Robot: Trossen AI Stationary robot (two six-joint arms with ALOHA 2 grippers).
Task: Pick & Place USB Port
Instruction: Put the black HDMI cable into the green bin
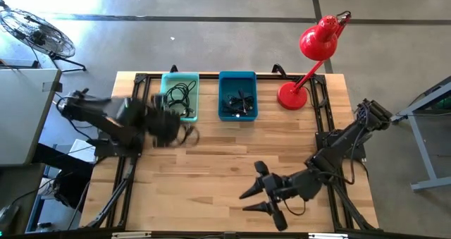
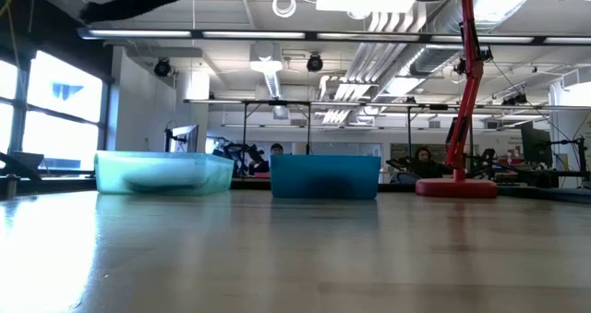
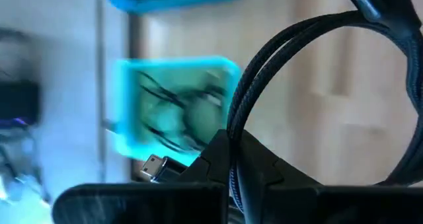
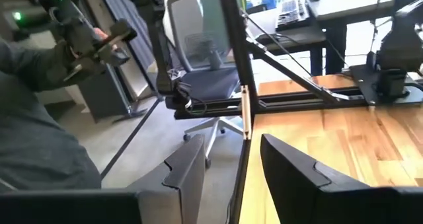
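A wooden table (image 1: 211, 175) fills the middle of the high view, framed by black rails. The left arm reaches in from the frame's left, blurred, and its left gripper (image 1: 169, 130) sits just below the teal bin (image 1: 181, 96) at the table's upper left. In the left wrist view that gripper is clenched on a black braided USB cable (image 3: 264, 112), whose loop arcs up past the fingers while a small metal plug (image 3: 153, 164) pokes out beside them. The right gripper (image 1: 266, 194) hangs well above the table in the lower right of the high view, its fingers spread apart with nothing between them. A red desk lamp (image 1: 310, 59) stands at the upper right. The blue bin (image 1: 237, 96) sits just right of the teal one; both hold tangled dark cables.
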